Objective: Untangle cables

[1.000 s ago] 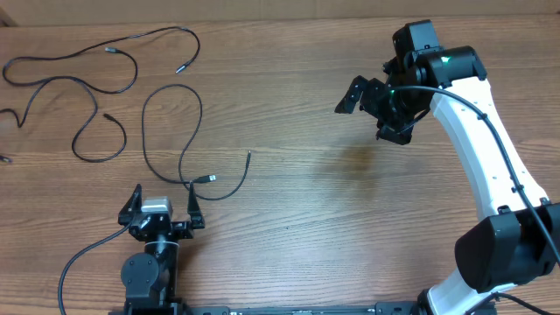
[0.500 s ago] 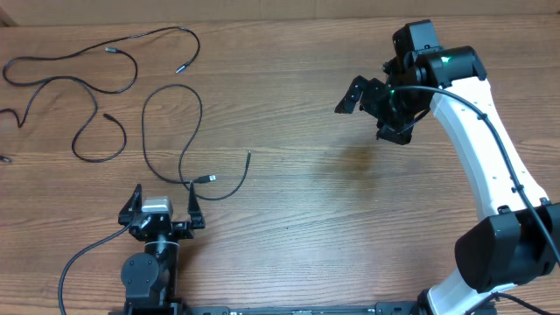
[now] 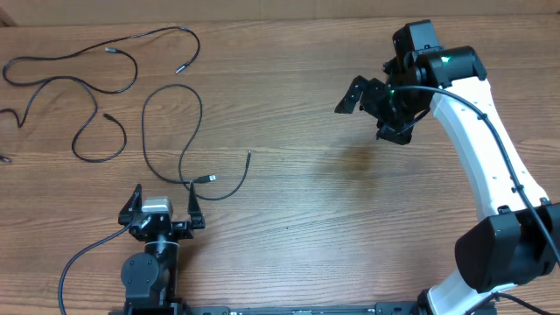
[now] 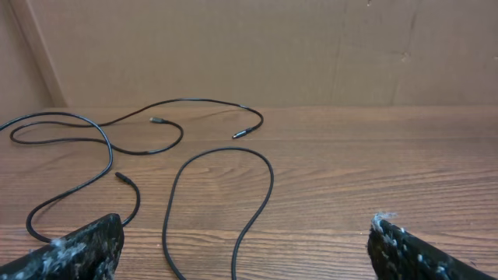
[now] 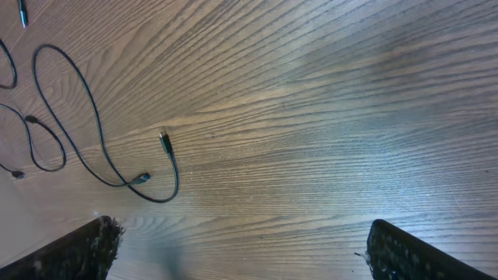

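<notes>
I count at least three cables [image 3: 199,109], loose on the table's [image 3: 306,219] far left. Nearest loop lies just beyond the left gripper [image 4: 245,229]. It and the right gripper [image 5: 243,233] are both spread wide, the right one well apart from the cables.

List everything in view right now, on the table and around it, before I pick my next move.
cables: at least three, thin black, loose on the table's far left; some run off the left edge, so the exact count is unclear.
table: one, brown wood, under everything.
backboard: one, tan, behind the table's far edge.
arm wires: thick, black, one along each arm.
left arm: one, black, at the near edge, left.
left tool: open, empty, near the closest cable.
right arm: one, white with black joints, reaching in from the right.
right tool: open, empty, over bare wood, away from the cables.
</notes>
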### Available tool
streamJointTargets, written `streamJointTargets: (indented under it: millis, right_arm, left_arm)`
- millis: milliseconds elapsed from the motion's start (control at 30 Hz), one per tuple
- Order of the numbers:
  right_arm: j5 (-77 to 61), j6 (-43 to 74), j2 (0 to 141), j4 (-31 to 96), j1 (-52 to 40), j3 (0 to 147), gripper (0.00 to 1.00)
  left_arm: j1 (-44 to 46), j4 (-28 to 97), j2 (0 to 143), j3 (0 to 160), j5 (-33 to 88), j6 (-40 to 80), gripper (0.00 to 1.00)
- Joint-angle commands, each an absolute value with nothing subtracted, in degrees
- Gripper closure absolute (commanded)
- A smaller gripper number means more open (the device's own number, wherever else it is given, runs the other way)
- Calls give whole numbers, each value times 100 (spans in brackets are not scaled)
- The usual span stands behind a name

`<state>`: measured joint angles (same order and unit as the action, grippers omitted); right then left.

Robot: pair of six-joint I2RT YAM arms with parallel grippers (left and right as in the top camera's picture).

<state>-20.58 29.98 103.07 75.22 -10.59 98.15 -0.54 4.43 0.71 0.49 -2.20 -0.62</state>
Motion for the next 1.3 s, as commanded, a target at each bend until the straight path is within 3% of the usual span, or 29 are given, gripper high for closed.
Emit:
streamJointTargets:
  millis: [0, 500, 933, 1133, 1267]
  right_arm:
    - [-1741, 2971, 10241, 7502, -1052, 9907, 0]
    - [1540, 2965, 8945, 6335, -2206, 9006, 0]
    - [910, 2386, 6453, 3979, -1212, 5629, 0]
    - [-113, 1345, 4652, 2698, -502, 4066, 0]
    - [-117, 1295, 3371, 2578, -257, 3328, 0]
  left_arm:
    - [-106, 440, 23, 27, -189, -174, 0]
    - [-106, 440, 25, 27, -189, -174, 0]
    - [-106, 440, 25, 27, -189, -174, 1]
    - [-106, 440, 25, 27, -189, -174, 0]
    - [-106, 440, 25, 27, -189, -174, 0]
